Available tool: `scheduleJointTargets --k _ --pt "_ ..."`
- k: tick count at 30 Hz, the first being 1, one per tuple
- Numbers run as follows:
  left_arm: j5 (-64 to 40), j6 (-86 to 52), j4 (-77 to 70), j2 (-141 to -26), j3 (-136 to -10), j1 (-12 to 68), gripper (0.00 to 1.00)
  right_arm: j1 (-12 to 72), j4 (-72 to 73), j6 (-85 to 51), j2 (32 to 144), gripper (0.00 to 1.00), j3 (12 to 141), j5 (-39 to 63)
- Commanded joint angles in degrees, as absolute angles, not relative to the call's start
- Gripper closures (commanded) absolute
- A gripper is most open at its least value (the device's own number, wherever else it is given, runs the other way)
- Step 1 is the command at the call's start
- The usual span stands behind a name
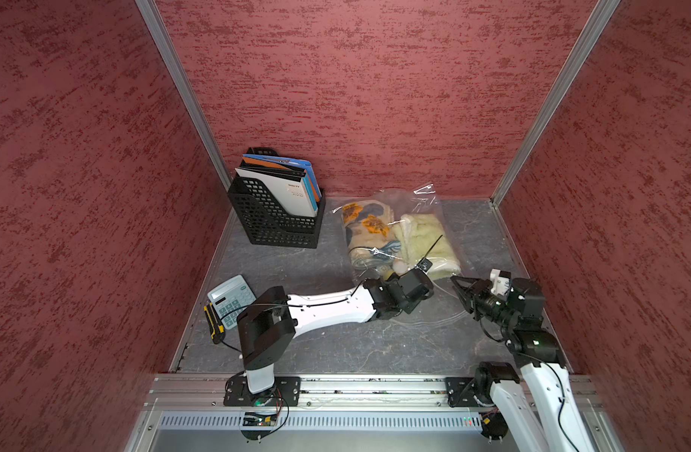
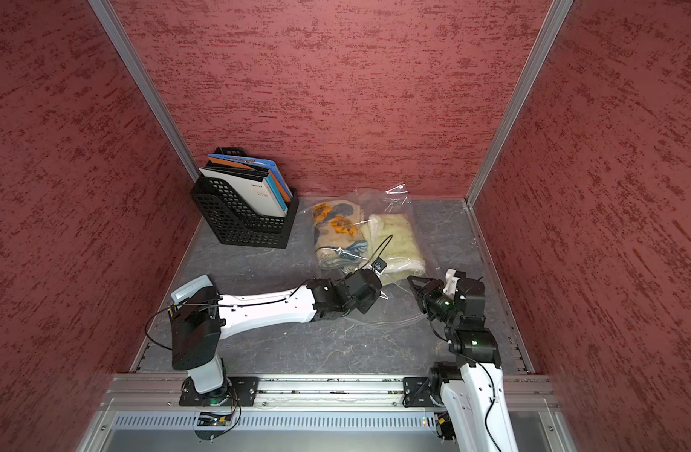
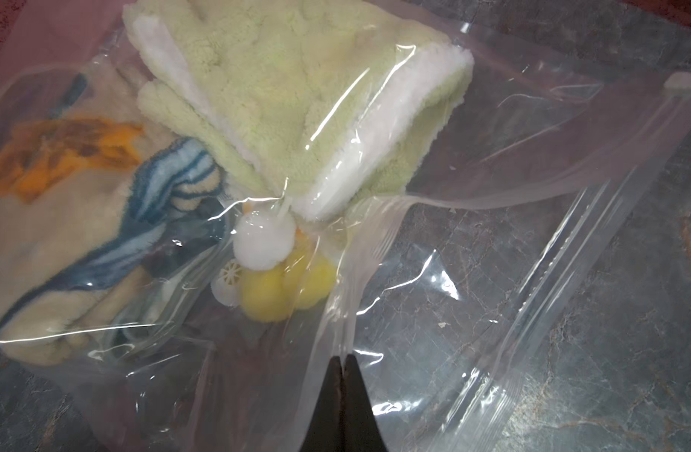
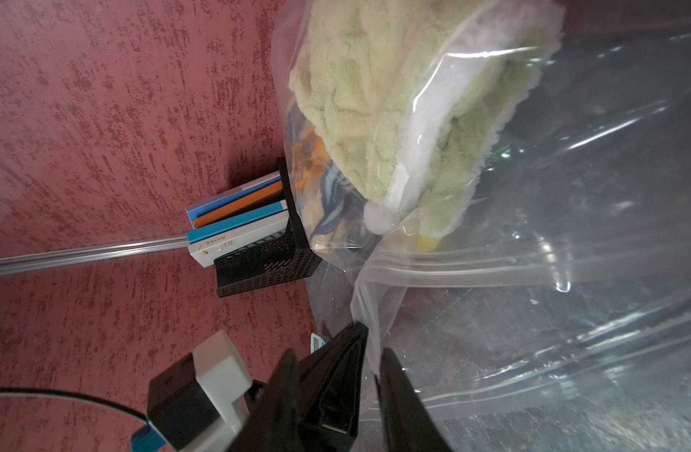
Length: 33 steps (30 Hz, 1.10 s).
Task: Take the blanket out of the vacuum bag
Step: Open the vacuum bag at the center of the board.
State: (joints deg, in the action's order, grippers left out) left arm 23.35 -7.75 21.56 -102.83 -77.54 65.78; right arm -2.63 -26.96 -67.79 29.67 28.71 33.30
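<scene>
Left gripper: fingers pressed together with no gap, clamped on a raised fold of film at the mouth edge of the vacuum bag; the film runs taut from the tips toward the contents. Right gripper: fingers a little apart, with a lip of the same bag running into the gap; no clamp is seen there. The zip-seal strip of the lower layer lies flat on the table, while the upper layer is lifted off it, so the mouth reads as unsealed. Inside, wholly enclosed, are a pale green fleece fold and a patterned cream fold, touching each other; which is the blanket meant cannot be told. In both top views the bag lies at the far middle of the table, beside the black file rack, mouth toward the arms. Assessment: the step in hand is taking hold of the mouth and parting it; extraction has not begun. The next move calls for the right fingers to clamp their lip and the two lips to be drawn apart, giving a clear way in to the fabric.
</scene>
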Motion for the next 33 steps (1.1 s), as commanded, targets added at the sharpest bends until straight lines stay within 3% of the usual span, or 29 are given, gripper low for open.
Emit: scheduleJointTargets --k 1,4,10,16,24,33 --pt "19.8 -10.1 20.1 -101.6 -79.2 64.7 1.00 -1.7 -22.8 -68.6 29.4 0.83 25.8 36.7" --pt "18.0 -10.5 19.9 -101.8 -80.4 63.9 1.00 -0.8 -23.2 -65.7 30.3 0.87 27.3 38.2" --pt "18.1 -11.3 19.2 -102.7 -80.9 63.9 1.00 4.5 -19.3 -68.6 33.3 0.81 22.5 37.5" --pt "17.2 -11.4 19.3 -101.1 -79.1 64.4 1.00 9.2 -9.9 -69.3 40.8 0.53 21.2 33.7" --pt "19.0 -13.0 17.1 -98.4 -72.8 66.3 1.00 9.2 -7.4 -74.2 37.6 0.36 18.2 25.3" --pt "19.6 -10.6 14.3 -96.1 -69.8 68.6 1.00 9.2 3.4 -79.1 46.3 0.38 15.8 24.3"
